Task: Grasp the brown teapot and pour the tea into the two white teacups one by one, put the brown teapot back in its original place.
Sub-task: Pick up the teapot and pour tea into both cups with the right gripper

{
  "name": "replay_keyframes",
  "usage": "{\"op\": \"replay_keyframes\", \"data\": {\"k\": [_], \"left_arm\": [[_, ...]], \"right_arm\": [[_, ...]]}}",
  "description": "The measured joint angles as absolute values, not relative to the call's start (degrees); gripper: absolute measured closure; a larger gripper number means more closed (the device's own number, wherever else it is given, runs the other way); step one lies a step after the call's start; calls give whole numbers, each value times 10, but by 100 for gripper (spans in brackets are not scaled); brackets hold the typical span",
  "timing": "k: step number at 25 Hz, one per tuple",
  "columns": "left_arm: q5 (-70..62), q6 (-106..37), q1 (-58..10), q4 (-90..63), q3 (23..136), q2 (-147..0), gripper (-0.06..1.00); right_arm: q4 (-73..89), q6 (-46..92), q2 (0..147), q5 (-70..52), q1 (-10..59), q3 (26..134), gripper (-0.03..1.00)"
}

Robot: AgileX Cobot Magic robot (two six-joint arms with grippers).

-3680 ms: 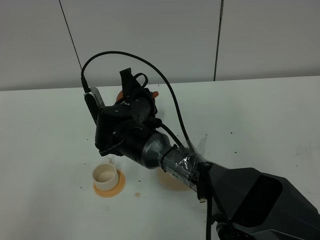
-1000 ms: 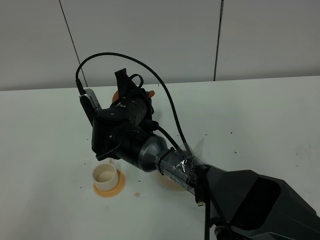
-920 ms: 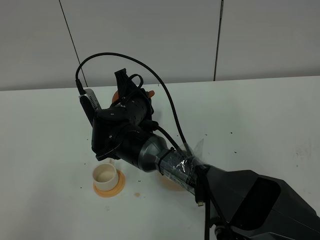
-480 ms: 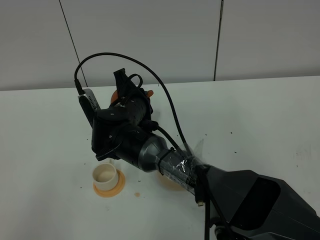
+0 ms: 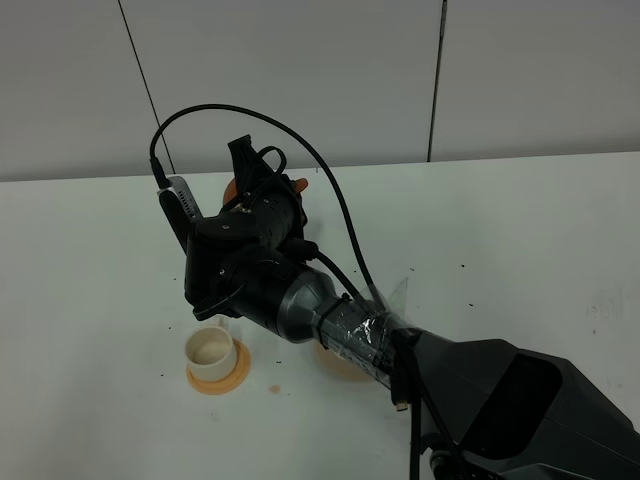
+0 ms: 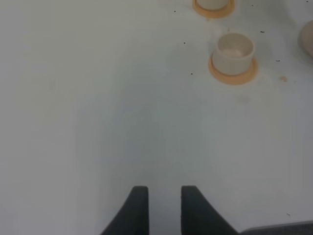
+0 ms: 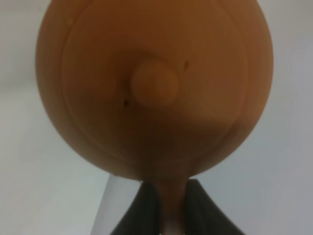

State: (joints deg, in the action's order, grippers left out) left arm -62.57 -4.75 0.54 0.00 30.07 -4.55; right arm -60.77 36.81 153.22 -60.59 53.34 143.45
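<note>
**Clay teapot gripped by its handle, away from its disc**

Reddish-brown clay fills the right wrist view. The teapot (image 7: 155,117) is seen from above its lid, with the round knob (image 7: 155,83) near the middle. The right gripper (image 7: 171,198) pinches the teapot's thin loop handle, with one dark finger (image 7: 146,208) pressed against each side of it.

In the high view the right arm (image 5: 300,305) reaches across to the left of the middle. Only slivers of the teapot's orange-brown body show past the black gripper, toward the far edge of the white table (image 5: 520,230). Whether the pot is tilted cannot be told from there.

The tan disc (image 5: 333,360) lies partly hidden under the arm, and the teapot is not on it. Just to the left of the disc, the near teacup (image 5: 210,349) stands upright on an orange coaster (image 5: 232,378).

In the left wrist view, the left gripper (image 6: 165,205) hangs over bare table. Its two dark fingers are parted by a narrow gap with nothing between them. Ahead of it stand the near teacup on its coaster and, beyond that, the second teacup (image 6: 213,4) on its own coaster, cut off by the frame edge.
</note>
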Motion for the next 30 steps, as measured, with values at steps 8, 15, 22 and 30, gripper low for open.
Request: {"op": "replay_keyframes", "data": {"k": [8, 15, 22, 30], "left_arm": [[-626, -48, 5, 0, 301, -45, 71], [-626, -48, 5, 0, 301, -45, 71], [-626, -48, 5, 0, 301, -45, 71], [-626, -48, 5, 0, 301, -45, 71]], "right_arm": [[-609, 381, 1532, -606, 530, 1434, 87], [-611, 385, 1532, -606, 530, 1434, 87], [-611, 385, 1532, -606, 530, 1434, 87], [-612, 385, 1532, -606, 530, 1434, 87]]}}
